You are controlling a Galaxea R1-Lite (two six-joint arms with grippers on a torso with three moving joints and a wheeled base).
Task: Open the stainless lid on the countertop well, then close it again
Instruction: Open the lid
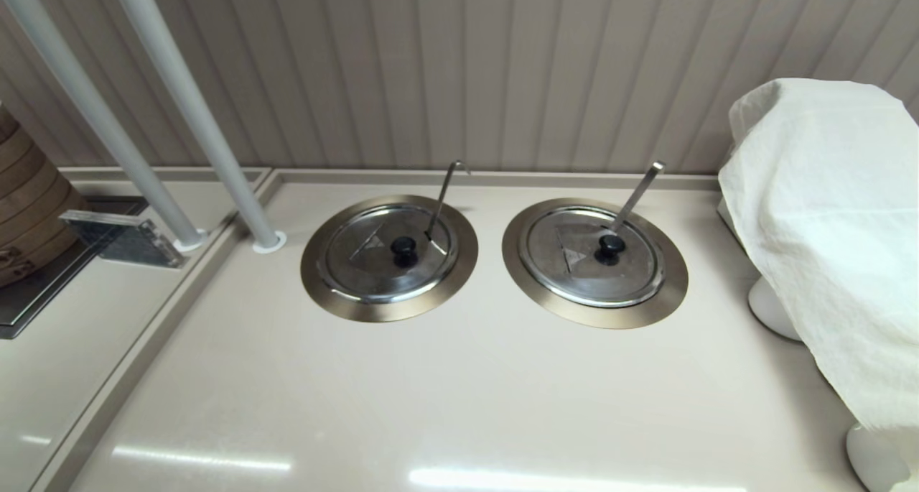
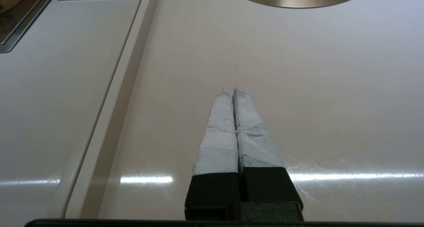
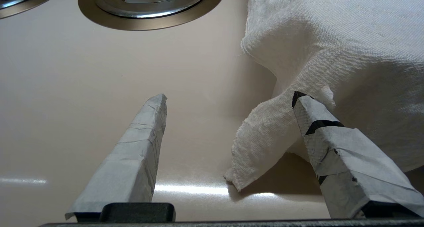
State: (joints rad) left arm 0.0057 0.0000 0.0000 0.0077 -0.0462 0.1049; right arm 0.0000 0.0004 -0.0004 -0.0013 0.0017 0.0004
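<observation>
The stainless lid (image 1: 380, 258) lies flat on the left countertop well (image 1: 319, 276), its black knob (image 1: 403, 248) at the centre. The thin hook-tipped rod (image 1: 444, 194) leans out of its edge notch toward the back wall. Neither gripper shows in the head view. In the left wrist view my left gripper (image 2: 231, 92) hovers over bare counter, shut on nothing, with the well's bronze ring (image 2: 298, 1) ahead of it. My right gripper (image 3: 229, 96) is open over the counter, and a corner of the white cloth (image 3: 261, 144) hangs by one of its fingers (image 3: 318, 121).
The twin lid (image 1: 574, 262) with a flat straight handle (image 1: 639, 190) sits in the right ring (image 3: 149, 23). A white cloth (image 1: 826, 226) covers something at the right. Two white poles (image 1: 194, 111) and a raised counter step (image 1: 143, 348) stand left, beside stacked bamboo steamers (image 1: 21, 197).
</observation>
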